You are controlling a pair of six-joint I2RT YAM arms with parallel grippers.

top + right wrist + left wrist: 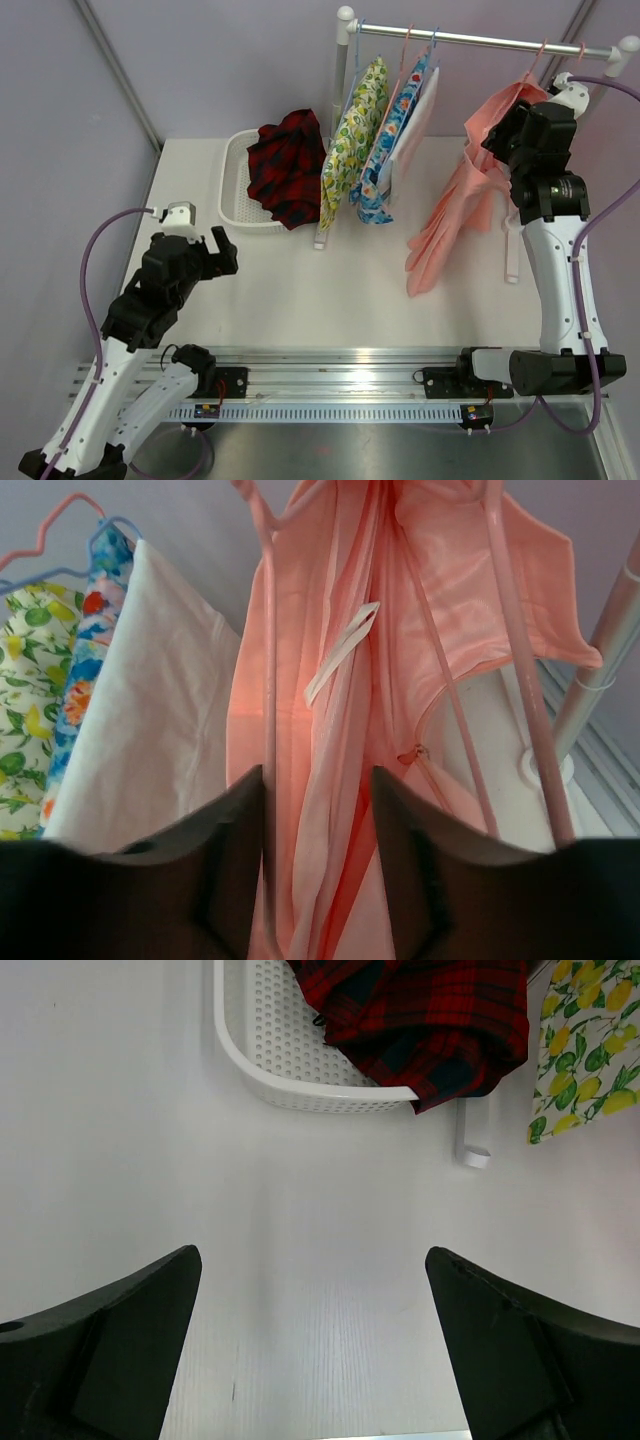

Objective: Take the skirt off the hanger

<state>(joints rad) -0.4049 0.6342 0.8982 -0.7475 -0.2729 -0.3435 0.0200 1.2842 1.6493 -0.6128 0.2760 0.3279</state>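
Observation:
The pink skirt point(450, 210) hangs askew from a pink hanger point(540, 62) at the right end of the rail point(480, 40). Its lower part trails down and to the left. My right gripper point(497, 142) is raised at the skirt's upper part. In the right wrist view the gripper point(317, 810) has a bunched fold of the skirt point(330, 680) between its narrowed jaws, and a thin hanger bar point(269, 680) runs beside the left finger. My left gripper point(215, 250) is open and empty well above the table, as the left wrist view point(312, 1360) also shows.
A white basket point(235, 190) at the back left holds a red plaid garment point(290, 165). A lemon-print garment point(350, 150), a floral one point(385, 150) and a white one point(415, 120) hang on the rail's left half. The rack's right post point(512, 250) stands beside my right arm.

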